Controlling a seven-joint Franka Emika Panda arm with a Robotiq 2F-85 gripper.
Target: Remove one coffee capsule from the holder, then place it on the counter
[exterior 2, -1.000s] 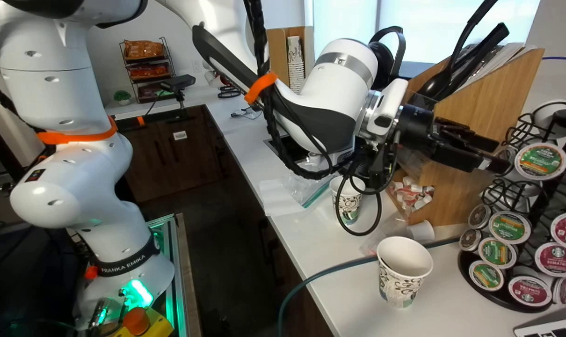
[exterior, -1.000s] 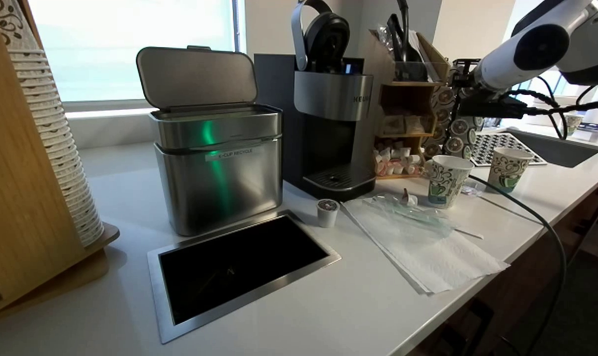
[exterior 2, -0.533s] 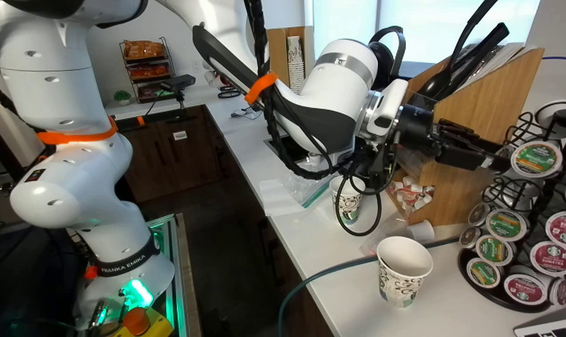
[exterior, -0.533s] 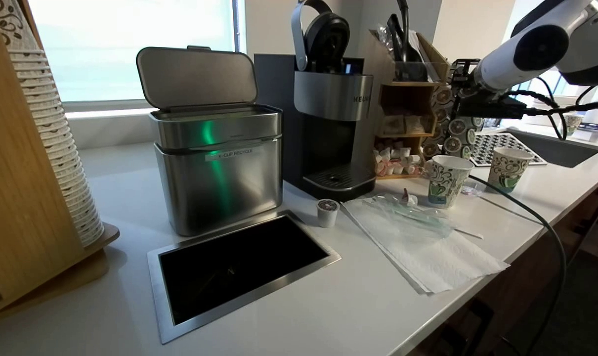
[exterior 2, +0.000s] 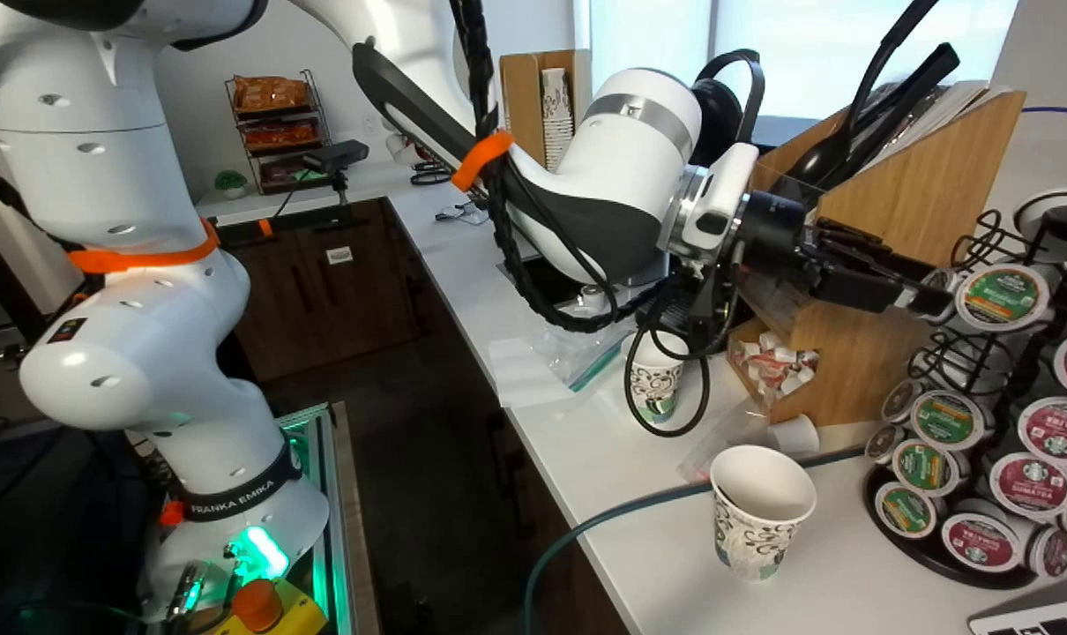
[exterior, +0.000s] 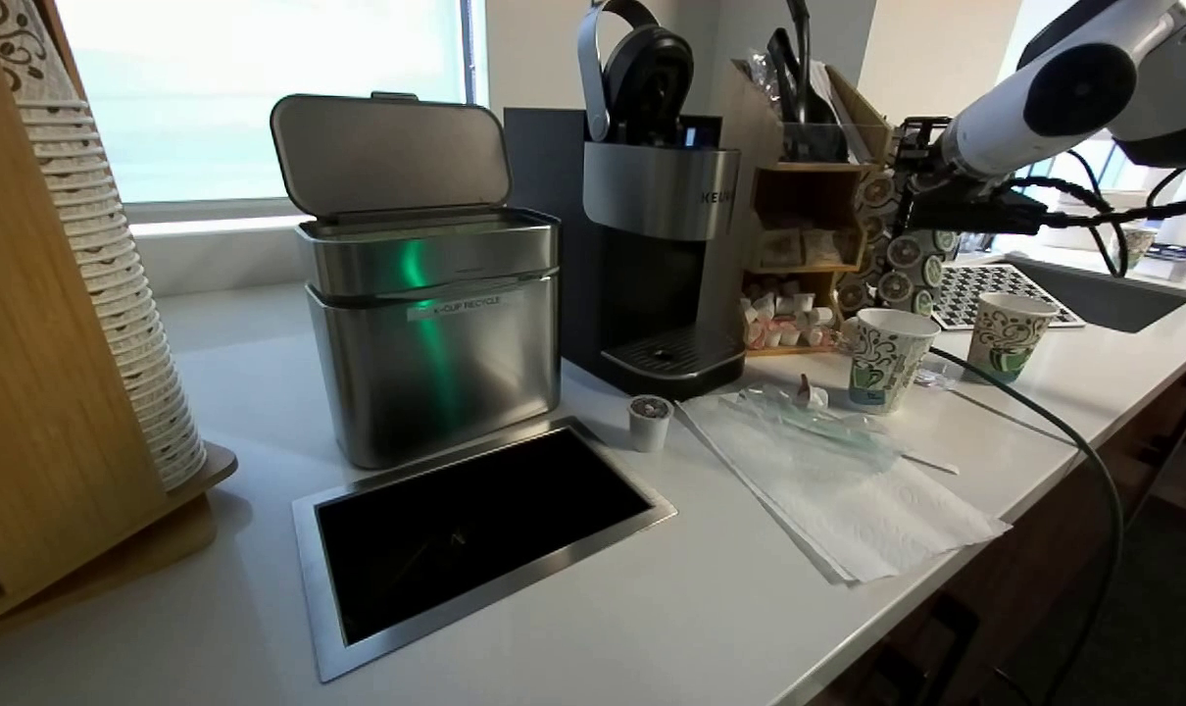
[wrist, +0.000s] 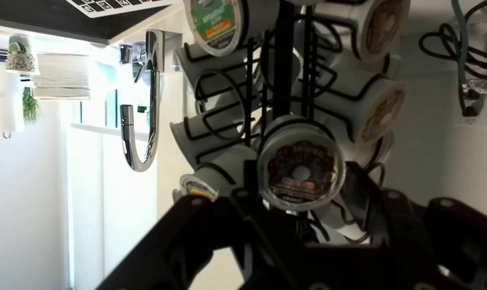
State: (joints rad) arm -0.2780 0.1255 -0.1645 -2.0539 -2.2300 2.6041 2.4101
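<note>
In the wrist view, the fingers [wrist: 250,177] stood apart on either side of a capsule [wrist: 301,173], which sat in the wire of the rack [wrist: 283,80] with its printed face toward the camera; whether the fingers gripped it could not be determined. In an exterior view, a loose capsule [exterior: 650,426] stood upright on the bench [exterior: 593,628], just beside the steel frame [exterior: 500,585] and in front of the coffee maker [exterior: 647,216], while the bin [exterior: 436,363] behind the frame had its cover [exterior: 392,157] raised. In both exterior views, two cups [exterior 2: 754,529] stood upright, apart from each other.
</note>
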